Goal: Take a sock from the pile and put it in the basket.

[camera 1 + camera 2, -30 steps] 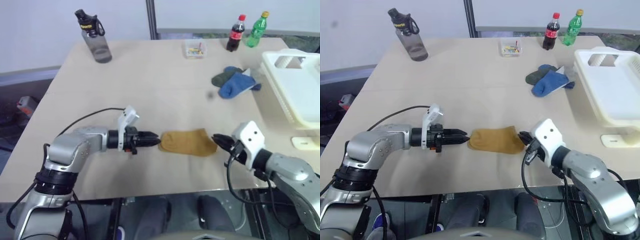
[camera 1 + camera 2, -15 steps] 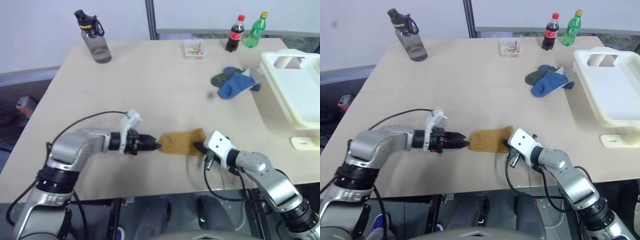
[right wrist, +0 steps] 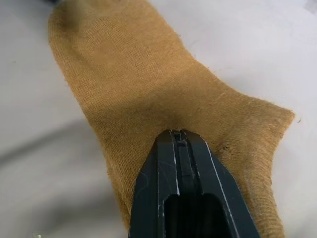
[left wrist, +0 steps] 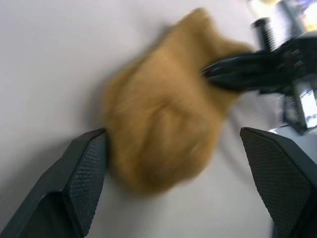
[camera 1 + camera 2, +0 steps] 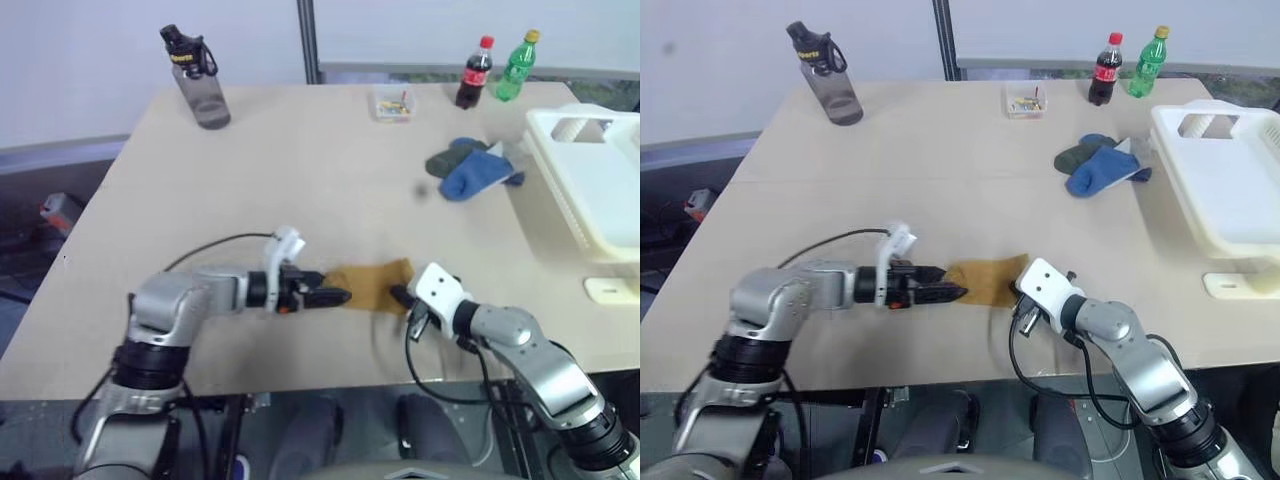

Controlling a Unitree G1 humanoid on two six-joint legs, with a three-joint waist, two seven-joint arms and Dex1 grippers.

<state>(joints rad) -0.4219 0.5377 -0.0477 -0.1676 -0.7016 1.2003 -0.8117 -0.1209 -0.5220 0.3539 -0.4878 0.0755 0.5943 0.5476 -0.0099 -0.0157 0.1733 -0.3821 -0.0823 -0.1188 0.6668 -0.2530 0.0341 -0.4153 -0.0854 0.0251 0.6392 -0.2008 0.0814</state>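
A mustard-yellow sock [image 5: 372, 284] lies flat near the table's front edge, apart from the pile [image 5: 470, 168] of blue and dark green socks at the back right. My left gripper [image 5: 335, 297] is open, its fingers [image 4: 84, 173] spread wide on either side of the sock's left end. From the other side my right gripper [image 5: 397, 294] is shut, with its joined tips [image 3: 178, 136] resting on the sock's right part. I cannot tell whether cloth is pinched between them. The white basket [image 5: 590, 175] stands at the right edge, beyond the pile.
A grey water bottle [image 5: 195, 75] stands at the back left. A small clear box [image 5: 391, 102], a cola bottle [image 5: 474, 72] and a green bottle [image 5: 516, 64] line the back edge. A small white piece [image 5: 610, 290] lies in front of the basket.
My left gripper has opened wide and slid right to the sock's end. My right gripper came down and left onto the sock, then stayed still. The sock still lies flat.
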